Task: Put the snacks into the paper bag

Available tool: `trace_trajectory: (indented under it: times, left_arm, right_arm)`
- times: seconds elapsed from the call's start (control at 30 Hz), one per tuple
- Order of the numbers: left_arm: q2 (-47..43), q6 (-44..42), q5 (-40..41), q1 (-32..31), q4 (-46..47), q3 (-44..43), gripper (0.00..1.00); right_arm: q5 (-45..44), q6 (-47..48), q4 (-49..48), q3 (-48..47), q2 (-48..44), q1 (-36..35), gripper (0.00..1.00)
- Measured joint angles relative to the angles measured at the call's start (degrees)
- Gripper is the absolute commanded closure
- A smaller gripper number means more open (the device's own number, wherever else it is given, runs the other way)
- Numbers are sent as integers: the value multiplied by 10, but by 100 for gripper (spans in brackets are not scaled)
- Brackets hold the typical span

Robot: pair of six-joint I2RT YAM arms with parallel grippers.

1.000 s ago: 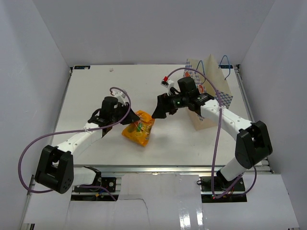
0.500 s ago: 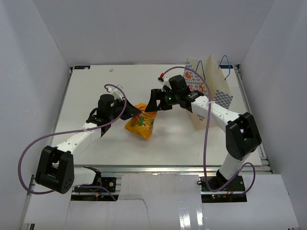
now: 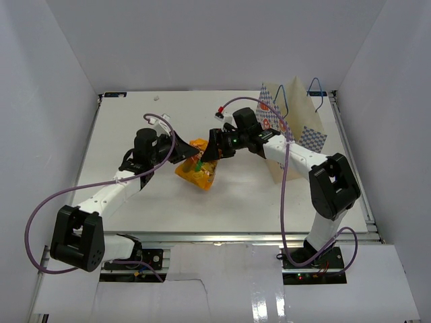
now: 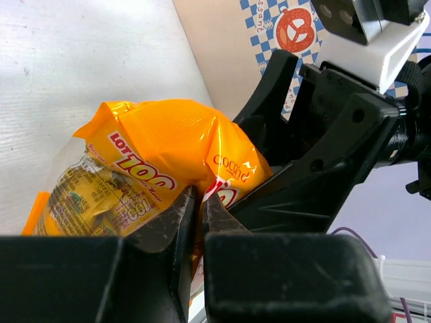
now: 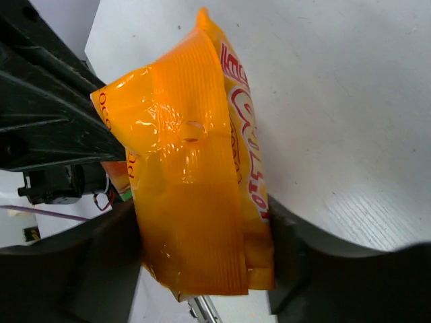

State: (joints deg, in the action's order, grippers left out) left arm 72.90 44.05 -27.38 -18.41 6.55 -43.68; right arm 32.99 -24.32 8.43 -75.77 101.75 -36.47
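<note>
My left gripper (image 3: 181,153) is clamped on the pouch (image 3: 199,175). My right gripper (image 3: 209,151) straddles it, grip uncertain. The bag (image 3: 300,108) lies nearer my right arm.

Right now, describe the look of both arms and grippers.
The left arm and right arm have white links between bulky black joints. A thin purple cable loops loosely along each. The left gripper and right gripper are black, angular and wedge-shaped. A small green light glows on the right wrist.

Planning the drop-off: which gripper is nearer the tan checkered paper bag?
Right. The right gripper straddles the big orange-yellow pouch on the side facing the tan paper bag; the left gripper pinches the opposite side.
</note>
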Motion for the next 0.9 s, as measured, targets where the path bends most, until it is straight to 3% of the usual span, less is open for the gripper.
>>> trace_trajectory:
  times: [0.07,0.13,0.17,0.2,0.23,0.3,0.33,0.43,0.67,0.9]
  left_arm:
    - [1,0,-3,2,1,-2,100]
    - [1,2,-9,4,4,-3,100]
    - [2,2,-11,6,7,-3,95]
    - [2,2,-13,8,10,-3,87]
    - [2,2,-16,11,13,-3,70]
    - [2,4,-19,17,17,-6,52]
    - [2,7,-20,22,22,-9,37]
    - [-4,14,-27,29,31,-20,20]
    - [-61,-6,-34,43,33,-44,12]
    - [-125,-88,7,52,-24,-115,8]
  right_arm:
    - [13,6,-5,-1,1,0,56]
    - [23,13,-11,-3,1,0,63]
    - [26,19,-11,-5,1,1,69]
    - [29,25,-11,-7,1,0,73]
    - [31,30,-11,-9,1,1,75]
    - [35,44,-11,-13,1,2,82]
    - [37,54,-9,-14,1,2,85]
    - [50,85,-8,-15,1,5,92]
    - [136,182,-4,-44,-4,29,92]
    - [206,249,20,-119,-37,67,92]
